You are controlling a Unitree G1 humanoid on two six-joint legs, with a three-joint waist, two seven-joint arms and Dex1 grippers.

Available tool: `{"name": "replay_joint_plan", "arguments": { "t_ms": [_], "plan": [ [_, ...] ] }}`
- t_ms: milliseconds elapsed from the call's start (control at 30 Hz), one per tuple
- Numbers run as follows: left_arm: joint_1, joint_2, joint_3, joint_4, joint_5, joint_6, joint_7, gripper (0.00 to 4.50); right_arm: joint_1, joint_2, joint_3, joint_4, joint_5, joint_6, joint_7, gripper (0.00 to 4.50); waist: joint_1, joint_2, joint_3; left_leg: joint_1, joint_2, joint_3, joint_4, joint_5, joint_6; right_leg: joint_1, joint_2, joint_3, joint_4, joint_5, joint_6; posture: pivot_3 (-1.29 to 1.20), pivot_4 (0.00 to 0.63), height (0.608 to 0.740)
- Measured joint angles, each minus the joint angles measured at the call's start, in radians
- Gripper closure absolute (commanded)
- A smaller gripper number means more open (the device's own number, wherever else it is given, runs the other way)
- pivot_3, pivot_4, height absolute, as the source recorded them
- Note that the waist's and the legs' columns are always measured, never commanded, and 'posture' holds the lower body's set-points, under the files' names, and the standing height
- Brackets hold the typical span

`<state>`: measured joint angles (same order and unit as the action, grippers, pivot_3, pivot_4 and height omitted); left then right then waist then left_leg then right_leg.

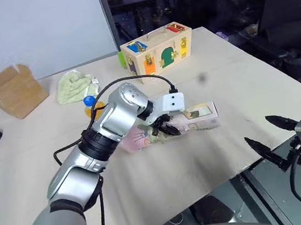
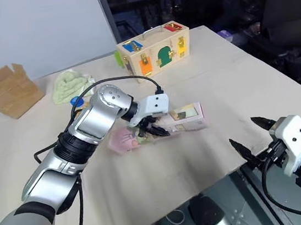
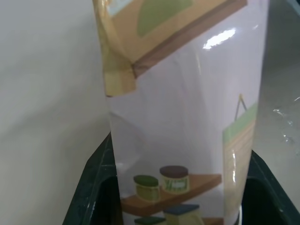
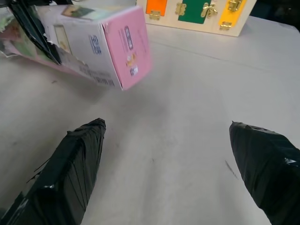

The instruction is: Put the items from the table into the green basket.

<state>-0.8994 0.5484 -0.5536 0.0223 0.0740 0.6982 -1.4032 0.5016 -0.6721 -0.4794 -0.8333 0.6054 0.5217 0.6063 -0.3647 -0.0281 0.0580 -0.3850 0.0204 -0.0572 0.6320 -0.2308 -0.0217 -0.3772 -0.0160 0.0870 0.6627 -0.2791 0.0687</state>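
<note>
Pink carton (image 1: 193,119) is the one in play right now — the left gripper (image 1: 165,126) is clamped shut across it near its middle, and the far end looks tipped up off the table (image 1: 167,193) while the near end by the arm seems to stay low. From the left wrist view the box runs straight away between the two fingers, so the jaws are pinching its narrow width and its long axis points out ahead of the wrist.

Over the table, that long axis lies roughly side to side, free end aimed at the robot's right. The right gripper (image 1: 272,134) hangs off the table's right edge, jaws spread wide with nothing in them, facing that pink end from well apart.

Orange bottle with the blue cap (image 1: 89,104) sits just behind the left arm, near the green cloth (image 1: 76,85), with the wooden latch box (image 1: 156,48) and cardboard box (image 1: 13,90) further back.

No green basket anywhere I can spot, so my guess is the left arm carries this one — it's the one already on it.
</note>
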Motion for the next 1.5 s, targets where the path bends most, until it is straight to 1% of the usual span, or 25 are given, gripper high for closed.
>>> {"name": "replay_joint_plan", "arguments": {
  "t_ms": [133, 267, 300, 333, 367, 400, 433, 533, 633, 800, 867, 1000, 1133, 1167, 1233, 1267, 1300, 1333, 1367, 1400, 1433, 1467, 1500],
  "plan": [
    [0.0, 0.01, 0.0, -0.002, -0.009, 0.014, 0.025, 2.45, -0.056, -0.042, -0.013, 0.113, -0.002, -0.007, 0.054, 0.0, 0.022, 0.0, 0.0, 0.0, -0.001, 0.001, 0.001, 0.0, 0.0, 0.0, 0.0, 0.001, 0.0, 0.0, 0.0, -0.3, 0.0, 0.74],
    [0.003, 0.012, 0.0, -0.014, -0.027, 0.015, 0.039, 2.45, -0.194, -0.102, -0.018, 0.325, 0.003, -0.01, 0.127, 0.0, 0.033, 0.0, 0.0, 0.0, -0.002, 0.002, 0.002, 0.0, 0.0, 0.0, -0.001, 0.002, 0.0, 0.0, 0.0, -0.31, 0.0, 0.74],
    [0.003, 0.012, 0.0, -0.014, -0.029, 0.015, 0.041, 2.45, -0.208, -0.108, -0.02, 0.349, 0.002, -0.01, 0.133, 0.0, 0.035, 0.0, 0.0, 0.0, -0.002, 0.002, 0.002, 0.0, 0.0, 0.0, -0.001, 0.002, 0.0, 0.0, 0.0, -0.31, 0.0, 0.74],
    [0.004, 0.016, 0.0, -0.013, -0.032, 0.014, 0.045, 2.45, -0.26, -0.12, -0.017, 0.416, 0.001, -0.018, 0.163, 0.0, 0.037, 0.001, 0.0, 0.0, -0.001, 0.002, 0.002, 0.0, 0.0, 0.0, 0.0, 0.002, 0.0, 0.0, 0.0, -0.31, 0.0, 0.74],
    [0.004, 0.015, 0.0, -0.013, -0.033, 0.013, 0.048, 2.45, -0.289, -0.133, -0.018, 0.454, 0.001, -0.025, 0.182, 0.0, 0.037, 0.002, 0.001, 0.0, -0.002, 0.002, 0.002, 0.0, 0.0, 0.0, 0.0, 0.003, 0.0, 0.0, 0.0, -0.3, 0.0, 0.74],
    [0.004, 0.014, 0.0, -0.01, -0.037, 0.011, 0.049, 2.45, -0.33, -0.163, -0.017, 0.504, 0.014, -0.027, 0.24, 0.0, 0.037, 0.004, 0.001, 0.0, -0.002, 0.003, 0.002, 0.0, 0.0, 0.0, 0.0, 0.003, 0.0, 0.0, 0.0, -0.3, 0.0, 0.74],
    [0.003, 0.012, 0.0, -0.005, -0.04, 0.007, 0.051, 2.45, -0.363, -0.219, -0.016, 0.54, 0.048, -0.028, 0.34, 0.0, 0.04, 0.006, 0.002, 0.0, -0.002, 0.003, 0.002, 0.0, 0.0, 0.0, -0.001, 0.003, 0.0, 0.0, 0.001, -0.29, 0.0, 0.74],
    [-0.001, 0.011, 0.0, 0.017, -0.041, 0.002, 0.055, 2.45, -0.402, -0.27, 0.0, 0.544, 0.092, -0.03, 0.474, 0.0, 0.049, 0.006, 0.002, 0.0, -0.001, 0.0, 0.002, 0.0, 0.0, 0.0, 0.001, 0.001, 0.001, 0.001, 0.001, -0.28, 0.0, 0.74],
    [-0.022, 0.004, 0.0, 0.061, -0.045, 0.002, 0.059, 2.45, -0.531, -0.292, 0.069, 0.573, 0.132, -0.028, 0.585, 0.0, 0.05, 0.007, 0.002, -0.001, -0.002, 0.0, 0.002, 0.0, 0.0, 0.0, 0.0, 0.001, 0.001, 0.001, 0.001, -0.26, 0.0, 0.74],
    [-0.057, -0.001, 0.033, 0.068, -0.085, 0.033, 0.059, 2.45, -0.672, -0.283, 0.136, 0.582, 0.171, -0.016, 0.633, 0.0, 0.062, 0.007, 0.002, -0.002, -0.002, -0.001, 0.003, 0.0, 0.0, 0.0, 0.0, 0.0, 0.001, 0.001, 0.002, -0.24, 0.0, 0.74],
    [-0.078, -0.004, 0.052, 0.069, -0.108, 0.062, 0.06, 2.45, -0.698, -0.277, 0.152, 0.584, 0.179, -0.009, 0.637, 0.0, 0.071, 0.007, 0.002, -0.002, -0.002, -0.002, 0.003, 0.0, 0.0, 0.0, 0.0, -0.001, 0.001, 0.001, 0.002, -0.23, 0.0, 0.74],
    [-0.204, -0.023, 0.162, 0.112, -0.184, 0.167, 0.084, 2.45, -0.795, -0.233, 0.191, 0.601, 0.194, 0.004, 0.62, 0.0, 0.088, 0.008, 0.003, -0.006, -0.002, -0.004, 0.005, 0.0, 0.0, -0.003, 0.0, -0.003, 0.001, 0.001, 0.002, -0.21, 0.0, 0.74],
    [-0.39, -0.024, 0.325, 0.218, -0.259, 0.269, 0.166, 2.45, -0.93, -0.174, 0.211, 0.618, 0.2, 0.044, 0.534, 0.0, 0.1, 0.009, 0.004, -0.006, -0.002, -0.005, 0.006, 0.0, 0.0, -0.003, 0.0, -0.004, 0.002, 0.001, 0.002, -0.19, 0.0, 0.74],
    [-0.408, -0.023, 0.344, 0.231, -0.263, 0.275, 0.179, 2.45, -0.944, -0.167, 0.214, 0.618, 0.202, 0.048, 0.52, 0.0, 0.103, 0.01, 0.003, -0.006, -0.002, -0.006, 0.006, 0.0, 0.0, -0.003, 0.0, -0.005, 0.002, 0.001, 0.002, -0.17, 0.0, 0.74],
    [-0.489, -0.013, 0.426, 0.331, -0.283, 0.306, 0.253, 2.45, -1.004, -0.128, 0.234, 0.625, 0.219, 0.092, 0.468, 0.0, 0.109, 0.01, 0.004, -0.006, -0.002, -0.008, 0.006, 0.0, 0.0, -0.003, 0.0, -0.006, 0.004, 0.001, 0.002, -0.17, 0.0, 0.74],
    [-0.528, -0.008, 0.467, 0.382, -0.285, 0.319, 0.295, 2.45, -1.026, -0.112, 0.242, 0.626, 0.228, 0.105, 0.451, 0.0, 0.111, 0.011, 0.005, -0.007, -0.002, -0.008, 0.006, 0.0, 0.0, -0.004, 0.0, -0.006, 0.004, 0.001, 0.002, -0.13, 0.0, 0.74],
    [-0.592, 0.011, 0.533, 0.469, -0.291, 0.333, 0.365, 2.45, -1.052, -0.095, 0.25, 0.627, 0.237, 0.118, 0.434, 0.0, 0.115, 0.011, 0.005, -0.007, -0.003, -0.008, 0.006, 0.0, 0.0, -0.004, -0.001, -0.006, 0.005, 0.001, 0.002, -0.11, 0.0, 0.74],
    [-0.604, 0.019, 0.549, 0.481, -0.291, 0.335, 0.382, 2.45, -1.057, -0.094, 0.251, 0.626, 0.238, 0.121, 0.432, 0.0, 0.117, 0.012, 0.005, -0.007, -0.003, -0.008, 0.006, 0.0, 0.0, -0.004, -0.001, -0.006, 0.005, 0.001, 0.001, -0.08, 0.0, 0.74],
    [-0.64, 0.066, 0.593, 0.557, -0.284, 0.301, 0.466, 2.45, -1.101, -0.076, 0.276, 0.645, 0.238, 0.135, 0.432, 0.0, 0.134, 0.013, 0.005, -0.006, -0.003, -0.007, 0.006, 0.0, 0.0, -0.004, -0.002, -0.006, 0.008, 0.002, 0.0, -0.07, 0.0, 0.74],
    [-0.649, 0.08, 0.602, 0.585, -0.272, 0.287, 0.495, 2.45, -1.116, -0.068, 0.285, 0.646, 0.238, 0.136, 0.432, 0.0, 0.135, 0.014, 0.006, -0.006, -0.004, -0.007, 0.006, 0.0, 0.0, -0.005, -0.002, -0.005, 0.008, 0.002, 0.0, -0.06, 0.0, 0.74],
    [-0.654, 0.13, 0.63, 0.655, -0.25, 0.231, 0.577, 2.45, -1.162, -0.051, 0.319, 0.661, 0.237, 0.145, 0.443, 0.0, 0.136, 0.015, 0.007, -0.004, -0.004, -0.007, 0.006, 0.0, 0.0, -0.005, -0.002, -0.005, 0.011, 0.003, -0.001, -0.04, 0.0, 0.74],
    [-0.654, 0.16, 0.648, 0.691, -0.231, 0.196, 0.623, 2.45, -1.187, -0.044, 0.338, 0.668, 0.235, 0.148, 0.449, 0.0, 0.136, 0.015, 0.007, -0.002, -0.004, -0.007, 0.004, 0.0, 0.0, -0.005, -0.002, -0.004, 0.012, 0.003, -0.001, -0.03, 0.0, 0.74],
    [-0.643, 0.216, 0.667, 0.738, -0.199, 0.118, 0.694, 2.45, -1.231, -0.036, 0.369, 0.699, 0.22, 0.147, 0.472, 0.0, 0.139, 0.015, 0.007, -0.001, -0.004, -0.007, 0.004, 0.0, 0.0, -0.005, -0.001, -0.004, 0.014, 0.003, -0.001, 0.0, 0.0, 0.74]
  ]
}}
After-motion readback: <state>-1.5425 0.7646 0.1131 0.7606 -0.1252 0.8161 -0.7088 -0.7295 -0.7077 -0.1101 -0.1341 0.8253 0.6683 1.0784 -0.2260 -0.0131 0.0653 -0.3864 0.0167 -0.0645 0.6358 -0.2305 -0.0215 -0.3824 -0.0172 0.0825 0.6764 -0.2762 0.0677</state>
